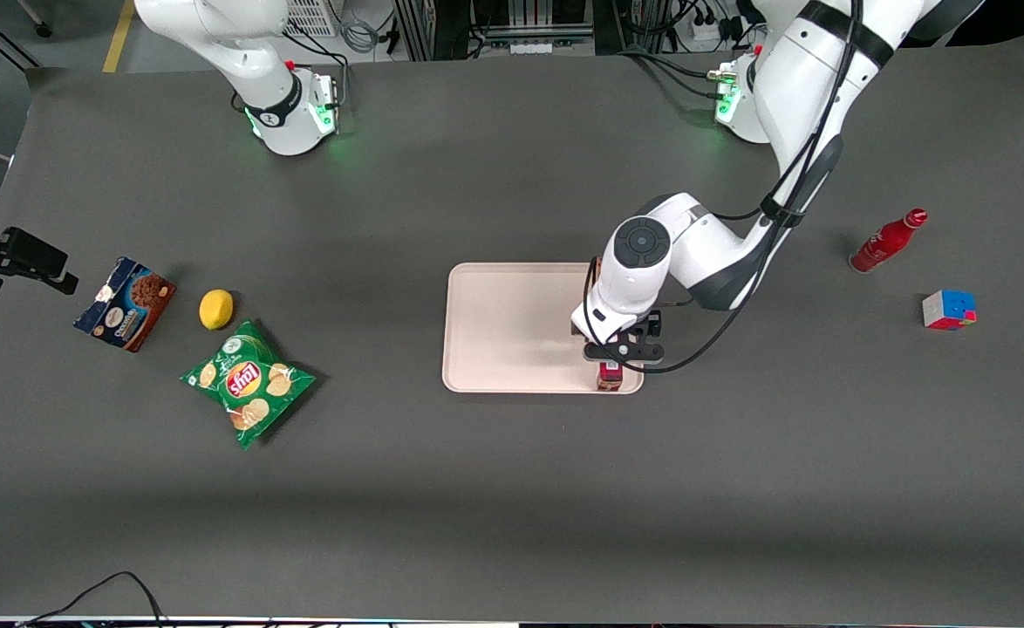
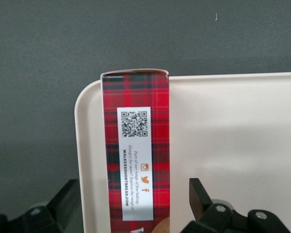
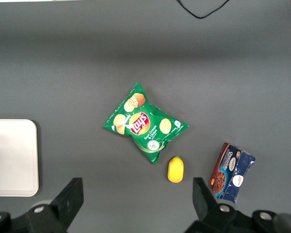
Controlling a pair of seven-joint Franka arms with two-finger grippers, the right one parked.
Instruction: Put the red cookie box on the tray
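Observation:
The red cookie box [image 2: 136, 160], red plaid with a white label, lies flat on the pale pink tray [image 2: 233, 126], along the tray's edge toward the working arm's end. One end of the box reaches the tray's corner nearest the front camera. In the front view only that end of the box [image 1: 610, 377] shows below the wrist, on the tray [image 1: 512, 327]. My left gripper [image 1: 614, 359] is directly above the box. In the left wrist view the gripper [image 2: 133, 189] is open, with a gap between each finger and the box.
A red bottle [image 1: 887, 242] and a colour cube [image 1: 949, 310] lie toward the working arm's end. A green chips bag [image 1: 249, 381], a lemon [image 1: 215, 309] and a blue-and-brown cookie box [image 1: 125, 303] lie toward the parked arm's end.

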